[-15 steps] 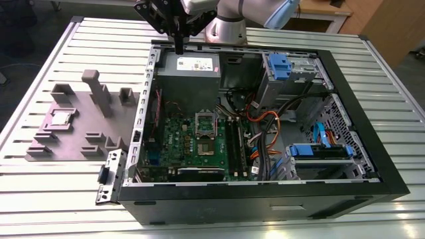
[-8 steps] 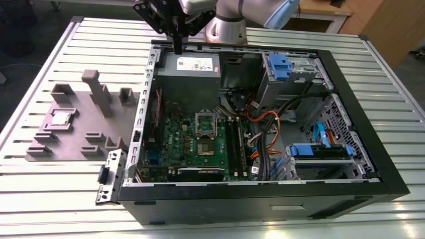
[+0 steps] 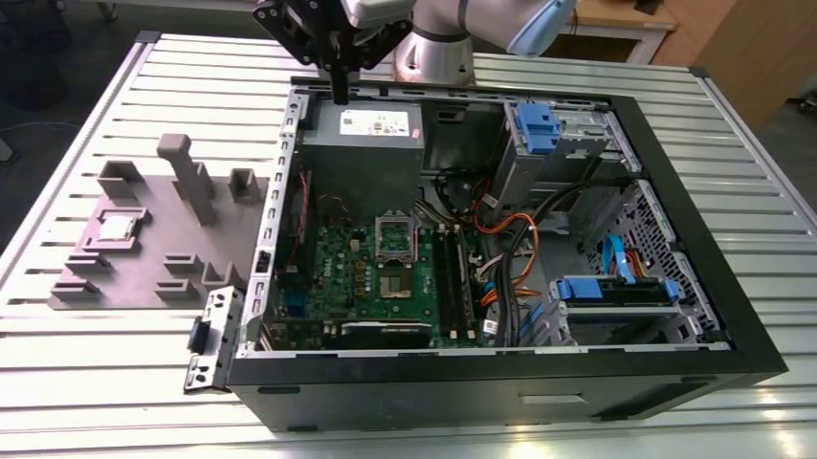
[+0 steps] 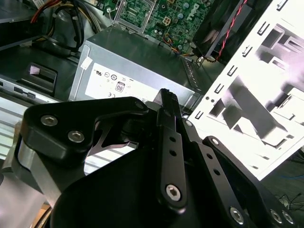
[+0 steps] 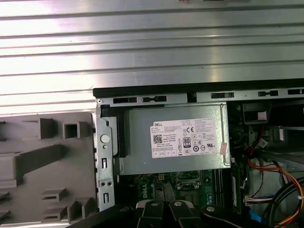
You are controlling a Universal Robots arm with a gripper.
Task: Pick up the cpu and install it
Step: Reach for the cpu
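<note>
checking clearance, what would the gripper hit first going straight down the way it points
Probably the grey power supply, near its labelled end; the gripper points down over it. Depth is unclear, so it might catch the case rim instead.

The jaws are matt black metal with bright steel screws. Just below them, the power supply [image 5: 175, 137] is dull grey sheet metal with a white paper label. The bench [image 3: 730, 182] is ribbed bare metal with a bright sheen. Well aside of the jaws, the grey holder [image 3: 141, 268] looks like matt plastic. The cpu [image 3: 119, 226] on it has a dull silver metal top.
</note>
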